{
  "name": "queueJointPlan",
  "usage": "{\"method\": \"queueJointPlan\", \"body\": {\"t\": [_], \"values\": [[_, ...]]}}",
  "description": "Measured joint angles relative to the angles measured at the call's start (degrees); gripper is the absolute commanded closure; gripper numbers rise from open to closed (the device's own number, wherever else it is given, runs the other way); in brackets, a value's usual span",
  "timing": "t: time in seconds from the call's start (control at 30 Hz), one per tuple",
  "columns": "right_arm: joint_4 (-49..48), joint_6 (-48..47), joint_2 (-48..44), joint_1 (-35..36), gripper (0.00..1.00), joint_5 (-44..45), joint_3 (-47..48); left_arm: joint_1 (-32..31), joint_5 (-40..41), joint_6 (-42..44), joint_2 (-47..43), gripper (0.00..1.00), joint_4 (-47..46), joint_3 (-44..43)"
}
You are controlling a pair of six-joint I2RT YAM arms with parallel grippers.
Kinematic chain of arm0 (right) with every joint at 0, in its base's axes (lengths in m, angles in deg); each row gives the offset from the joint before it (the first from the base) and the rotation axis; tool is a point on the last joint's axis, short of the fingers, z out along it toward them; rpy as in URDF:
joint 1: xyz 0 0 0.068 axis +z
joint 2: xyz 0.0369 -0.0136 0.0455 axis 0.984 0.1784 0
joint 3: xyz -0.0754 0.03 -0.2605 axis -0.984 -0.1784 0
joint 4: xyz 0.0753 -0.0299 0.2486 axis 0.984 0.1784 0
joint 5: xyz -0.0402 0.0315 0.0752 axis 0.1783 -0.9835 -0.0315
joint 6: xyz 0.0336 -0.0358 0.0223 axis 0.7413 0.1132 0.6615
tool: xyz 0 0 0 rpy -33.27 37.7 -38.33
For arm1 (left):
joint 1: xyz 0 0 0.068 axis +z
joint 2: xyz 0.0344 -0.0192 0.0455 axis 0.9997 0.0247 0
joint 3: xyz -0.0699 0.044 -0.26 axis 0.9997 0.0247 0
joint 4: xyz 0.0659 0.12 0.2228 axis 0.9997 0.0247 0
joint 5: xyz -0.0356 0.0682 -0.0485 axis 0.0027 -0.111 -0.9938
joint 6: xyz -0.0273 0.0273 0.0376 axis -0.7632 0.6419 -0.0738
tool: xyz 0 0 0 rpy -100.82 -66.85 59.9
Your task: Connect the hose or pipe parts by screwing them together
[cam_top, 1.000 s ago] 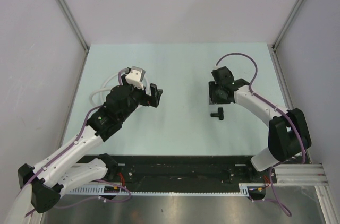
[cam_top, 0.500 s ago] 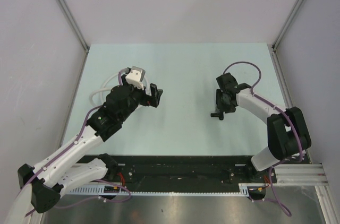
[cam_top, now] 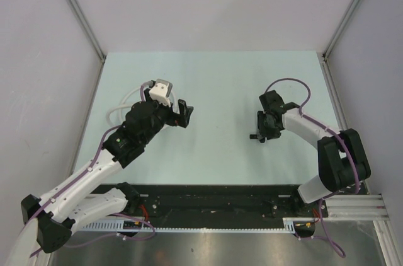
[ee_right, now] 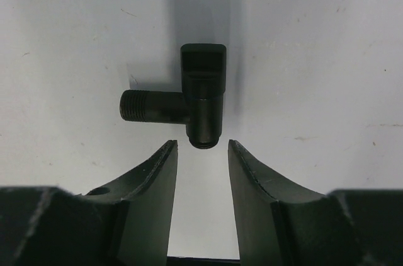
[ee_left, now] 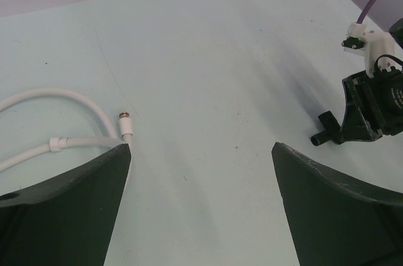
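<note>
White tubing (ee_left: pixel 88 142) lies near the left edge of the bench (cam_top: pixel 214 83), partly hidden under the left arm in the overhead view. We see two runs of it from the left wrist, with one collar along the nearer run. One brass-coloured screw end (ee_left: pixel 126 126) rests on the surface. One black elbow fitting (ee_right: pixel 203 99) lies flat toward the right side of the bench, well apart from the tubing, with one threaded stub pointing sideways. We count two grippers. On the left gripper (ee_left: pixel 201 149) the jaws stand wide apart, holding nothing, with the screw end just beside one finger. On the right gripper (ee_right: pixel 202 152) the jaws stand apart with a narrow gap, their tips at the plain end of the elbow fitting. We see no clamping.
</note>
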Motion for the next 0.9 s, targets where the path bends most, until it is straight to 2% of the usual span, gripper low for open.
{"method": "queueJointPlan", "body": {"t": [0.4, 0.7, 0.9], "values": [[-2.9, -0.9, 2.7, 0.2, 0.59, -0.9, -1.4, 0.0, -0.2, 0.0, 0.0, 0.0, 0.0, 0.0], [-5.0, -1.7, 4.3, 0.5, 0.68, -0.5, -2.1, 0.0, -0.2, 0.0, 0.2, 0.0, 0.0, 0.0], [-6.3, -2.2, 4.3, 0.8, 0.8, 0.8, -2.4, 0.0, -1.5, -0.2, 1.0, 0.0, 0.9, -1.2]]}}
